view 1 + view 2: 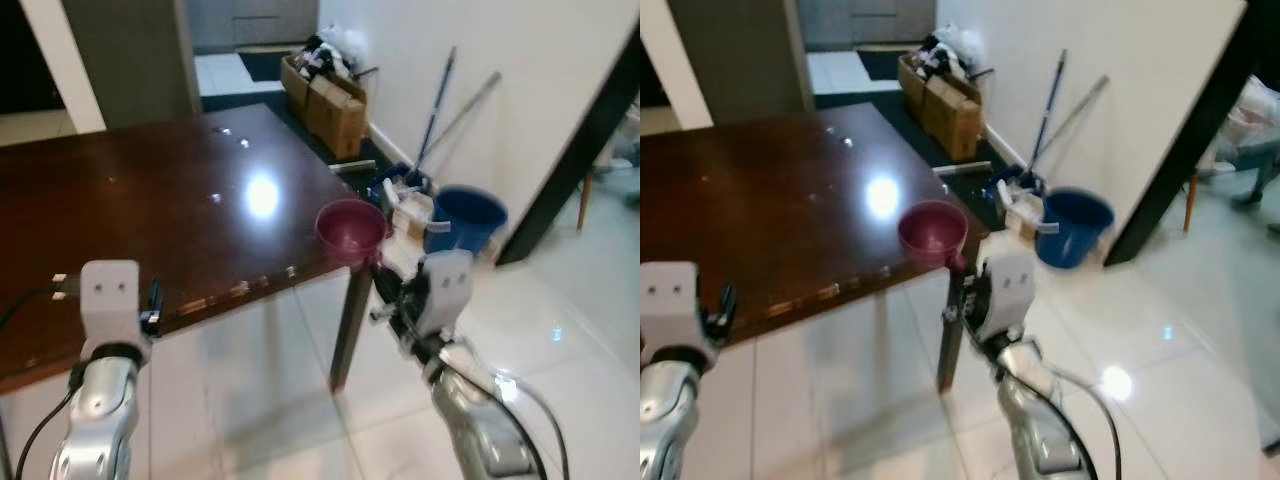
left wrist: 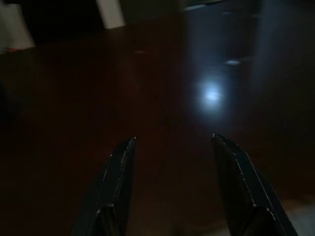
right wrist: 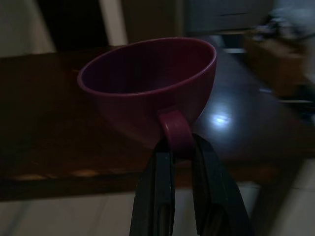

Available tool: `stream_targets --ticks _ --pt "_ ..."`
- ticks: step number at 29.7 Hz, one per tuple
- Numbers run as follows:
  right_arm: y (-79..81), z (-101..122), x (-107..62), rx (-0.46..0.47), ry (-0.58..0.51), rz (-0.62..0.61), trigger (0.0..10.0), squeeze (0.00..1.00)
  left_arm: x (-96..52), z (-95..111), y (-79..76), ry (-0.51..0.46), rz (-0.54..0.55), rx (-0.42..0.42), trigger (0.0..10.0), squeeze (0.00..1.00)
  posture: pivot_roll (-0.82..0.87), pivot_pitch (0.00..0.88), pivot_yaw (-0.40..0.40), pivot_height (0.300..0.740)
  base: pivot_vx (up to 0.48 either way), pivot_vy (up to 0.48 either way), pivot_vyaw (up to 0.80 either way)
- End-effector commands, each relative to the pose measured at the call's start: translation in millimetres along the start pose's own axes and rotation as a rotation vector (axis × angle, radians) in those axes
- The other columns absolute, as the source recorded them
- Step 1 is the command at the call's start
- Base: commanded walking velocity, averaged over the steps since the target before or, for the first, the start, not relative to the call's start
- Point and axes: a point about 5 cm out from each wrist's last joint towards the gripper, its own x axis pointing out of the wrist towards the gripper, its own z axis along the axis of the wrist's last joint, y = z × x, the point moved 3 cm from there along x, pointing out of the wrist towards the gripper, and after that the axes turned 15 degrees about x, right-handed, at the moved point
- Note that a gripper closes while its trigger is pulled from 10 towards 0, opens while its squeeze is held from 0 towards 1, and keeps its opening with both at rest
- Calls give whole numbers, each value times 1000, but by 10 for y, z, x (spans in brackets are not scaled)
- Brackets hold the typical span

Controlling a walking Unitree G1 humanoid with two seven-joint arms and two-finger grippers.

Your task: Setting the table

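A dark pink cup (image 1: pixel 350 229) hangs over the front right corner of the brown wooden table (image 1: pixel 150 200). My right gripper (image 3: pixel 181 147) is shut on the cup's handle (image 3: pixel 174 132), just off the table's edge. The cup (image 3: pixel 147 83) is upright and looks empty. My left gripper (image 2: pixel 172 147) is open with nothing between its fingers, held over the table's front edge at the left (image 1: pixel 110 300).
A blue bucket (image 1: pixel 468 218) with cleaning things and mop handles (image 1: pixel 435 100) leans at the white wall right of the table. Cardboard boxes (image 1: pixel 325 100) stand farther back along that wall. White tiled floor (image 1: pixel 560 330) spreads to the right and front.
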Motion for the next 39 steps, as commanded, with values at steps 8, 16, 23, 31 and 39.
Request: stream_targets --ticks 8,16,23,31,39 --pt "-50 -108 -61 64 44 -16 10000 0 71 159 52 -44 30 -27 10000 0 36 0 45 740 480 0 800" --pt "-60 -116 -45 75 51 -5 10000 0 66 206 76 -54 53 -40 10000 0 64 0 27 740 480 0 798" --pt "-59 -116 8 81 43 -12 10000 0 78 225 35 -57 33 -33 10000 0 87 0 19 740 479 0 370" --pt "-257 -87 -9 53 23 -128 10000 0 108 348 -277 -102 -152 -31 10000 0 69 0 34 740 210 0 0" --pt "-441 -107 -121 33 27 -229 10000 0 123 423 -429 -128 -242 -44 10000 0 40 0 53 740 0 0 0"
